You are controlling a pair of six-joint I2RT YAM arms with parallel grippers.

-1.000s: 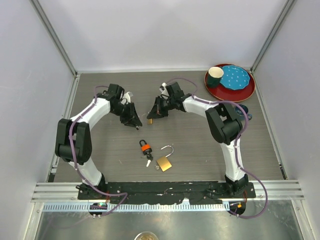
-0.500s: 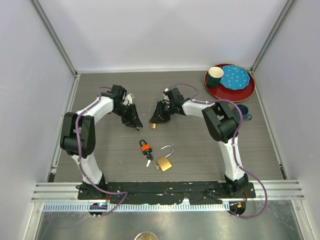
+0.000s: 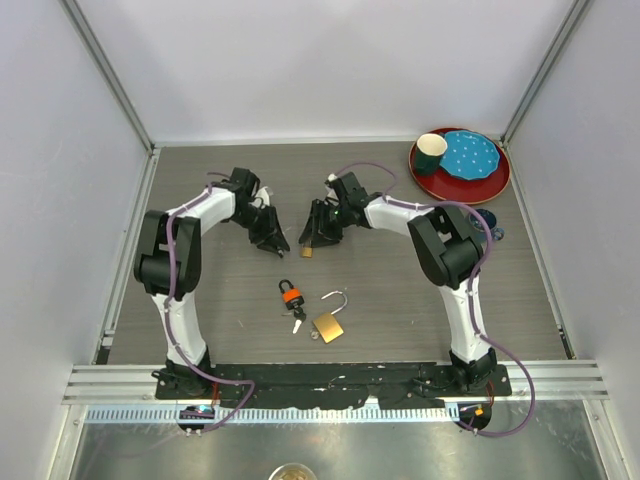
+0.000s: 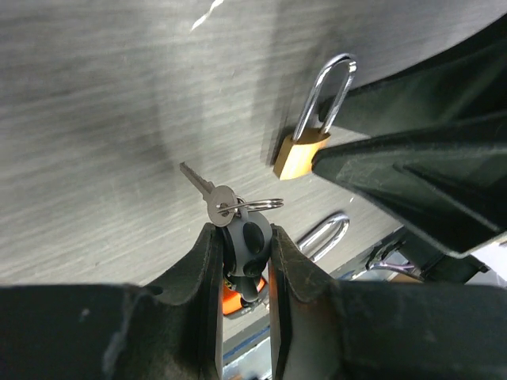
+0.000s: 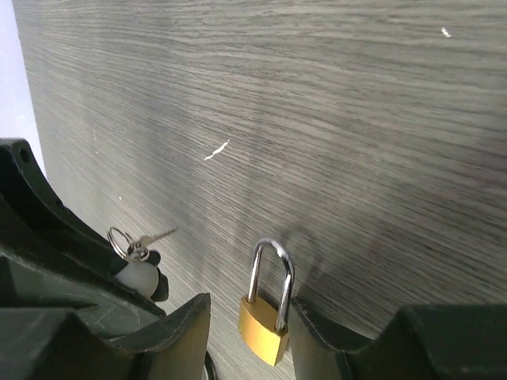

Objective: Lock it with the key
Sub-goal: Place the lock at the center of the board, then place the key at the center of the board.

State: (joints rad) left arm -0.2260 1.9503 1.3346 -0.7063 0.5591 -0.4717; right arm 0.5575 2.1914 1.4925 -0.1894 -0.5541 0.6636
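Observation:
A small brass padlock (image 5: 264,331) with its shackle down lies on the table between my right gripper's (image 5: 250,310) fingers. It touches the right finger, with a gap to the left finger, so the jaws stand open around it. It also shows in the top view (image 3: 307,251) and in the left wrist view (image 4: 300,155). My left gripper (image 4: 242,235) is shut on a grey key fob (image 4: 249,242) whose ring carries a silver key (image 4: 206,193), held just left of the padlock. In the top view the left gripper (image 3: 272,243) and right gripper (image 3: 311,239) face each other closely.
A black-and-orange padlock with keys (image 3: 291,295) and a larger brass padlock with an open shackle (image 3: 328,325) lie near the front. A red tray (image 3: 490,185) holding a blue plate and a green cup (image 3: 431,152) stands at the back right.
The left arm's elbow has swung inward and its gripper has shifted slightly right toward the padlock. The right gripper has edged down and slightly right, the small padlock with it.

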